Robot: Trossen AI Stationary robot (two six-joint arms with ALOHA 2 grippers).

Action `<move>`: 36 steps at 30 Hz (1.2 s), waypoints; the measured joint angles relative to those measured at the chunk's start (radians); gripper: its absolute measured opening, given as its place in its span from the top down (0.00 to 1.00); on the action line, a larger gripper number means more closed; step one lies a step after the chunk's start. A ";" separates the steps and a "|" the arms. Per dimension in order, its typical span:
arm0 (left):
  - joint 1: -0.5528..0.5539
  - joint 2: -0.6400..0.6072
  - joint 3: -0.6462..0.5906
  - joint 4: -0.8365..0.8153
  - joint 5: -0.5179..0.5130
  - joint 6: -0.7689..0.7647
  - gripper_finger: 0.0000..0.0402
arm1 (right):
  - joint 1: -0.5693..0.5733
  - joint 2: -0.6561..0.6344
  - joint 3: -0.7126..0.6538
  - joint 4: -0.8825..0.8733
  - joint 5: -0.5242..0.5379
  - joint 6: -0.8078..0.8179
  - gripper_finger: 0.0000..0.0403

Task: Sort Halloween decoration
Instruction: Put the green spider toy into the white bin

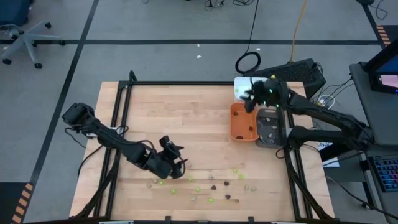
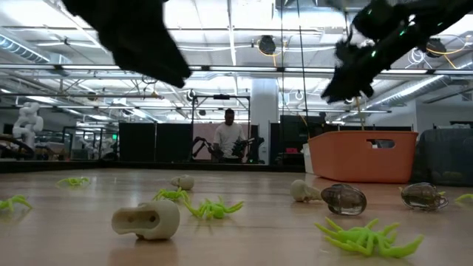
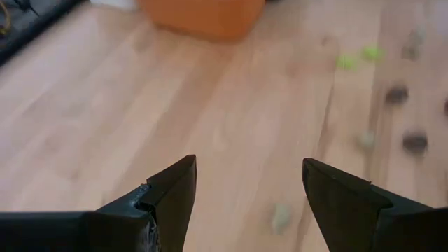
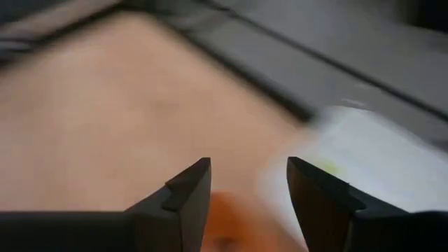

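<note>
The Halloween decoration is many tiny pieces scattered on the wooden table near its front edge: lime-green spiders [image 1: 198, 189] [image 2: 366, 238], dark brown pieces [image 1: 226, 184] [image 2: 344, 198] and pale skulls [image 1: 153, 183] [image 2: 146, 220]. My left gripper [image 1: 179, 163] [image 3: 248, 175] hovers open well above the table at the left end of the scatter, nothing between its fingers. My right gripper [image 1: 252, 94] [image 4: 248, 171] is open and empty, raised over the far end of the orange tray [image 1: 244, 122], beside the white tray [image 1: 242, 87] [image 4: 371, 161].
A grey tray [image 1: 268, 127] stands right of the orange tray [image 2: 362, 155] at the table's right side. A black frame [image 1: 186, 83] runs along the table's far and side edges. Bare wood fills the table's middle. A person [image 2: 228, 137] stands far behind the table.
</note>
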State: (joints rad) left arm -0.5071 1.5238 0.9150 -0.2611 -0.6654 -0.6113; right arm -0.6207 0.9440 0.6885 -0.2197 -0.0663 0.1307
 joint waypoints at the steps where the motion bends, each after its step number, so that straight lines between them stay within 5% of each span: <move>1: -0.011 0.000 0.000 -0.043 0.016 -0.013 0.36 | 0.047 -0.028 -0.014 0.016 -0.046 -0.001 0.57; 12: -0.101 0.001 -0.013 -0.467 0.131 -0.090 0.58 | 0.482 -0.130 -0.311 0.433 -0.089 -0.072 0.57; 17: -0.103 0.001 -0.070 -0.457 0.244 -0.129 0.66 | 0.595 -0.088 -0.424 0.651 -0.055 -0.056 0.57; 24: -0.110 0.001 -0.152 -0.371 0.272 -0.297 0.65 | 0.721 -0.031 -0.443 0.699 0.115 -0.058 0.57; 36: -0.101 -0.004 -0.293 -0.146 0.290 -0.326 0.65 | 0.787 0.049 -0.443 0.861 0.122 -0.088 0.57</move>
State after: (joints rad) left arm -0.6078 1.5196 0.6216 -0.4076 -0.3751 -0.9374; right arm 0.1665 0.9931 0.2455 0.6417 0.0559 0.0423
